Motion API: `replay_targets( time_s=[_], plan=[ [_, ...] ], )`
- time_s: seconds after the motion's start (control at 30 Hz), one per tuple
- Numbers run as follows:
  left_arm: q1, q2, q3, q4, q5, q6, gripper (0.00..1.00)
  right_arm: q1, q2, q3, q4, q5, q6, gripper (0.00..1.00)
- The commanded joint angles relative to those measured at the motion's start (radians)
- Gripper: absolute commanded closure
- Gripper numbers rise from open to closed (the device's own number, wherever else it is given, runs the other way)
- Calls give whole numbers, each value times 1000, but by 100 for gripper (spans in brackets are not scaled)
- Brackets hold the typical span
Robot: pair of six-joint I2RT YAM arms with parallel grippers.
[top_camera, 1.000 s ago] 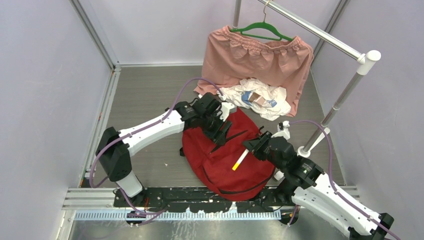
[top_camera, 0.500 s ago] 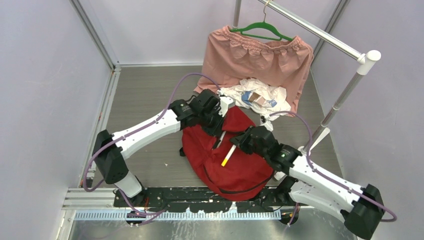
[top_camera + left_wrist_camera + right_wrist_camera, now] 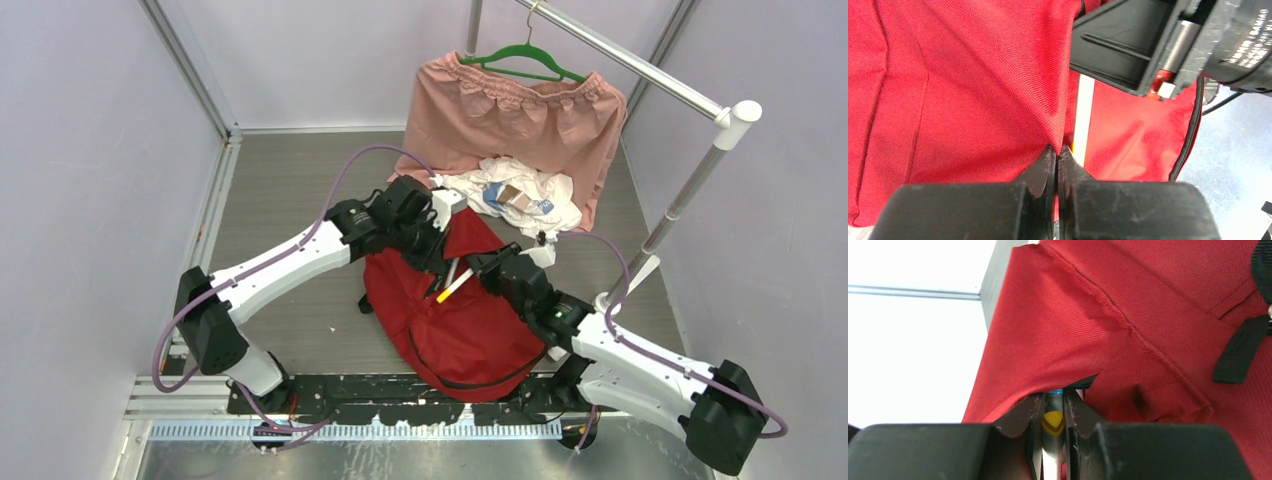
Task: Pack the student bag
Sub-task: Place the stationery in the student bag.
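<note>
We see the red bag (image 3: 455,335) lying on the table (image 3: 290,200) between both arms, just in front of the pink garment (image 3: 520,120). The left gripper (image 3: 1057,154) is pinched together on a fold of its fabric. The right gripper (image 3: 1053,402) clamps a yellow-tipped pen (image 3: 450,288), seemingly at the bag's opening.

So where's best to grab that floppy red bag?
Probably the loose flap edge at its opening, pinched from above: the student bag is limp cloth, so only a raised thin fold fits the jaws, as the left gripper shows.
</note>
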Motion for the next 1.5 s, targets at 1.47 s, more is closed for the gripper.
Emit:
replay_targets(
  time_s=[1.47],
  plan=[
    [-3, -185, -123, 156, 190, -62, 100, 186, 366, 142, 200, 437, 113, 99]
  ],
)
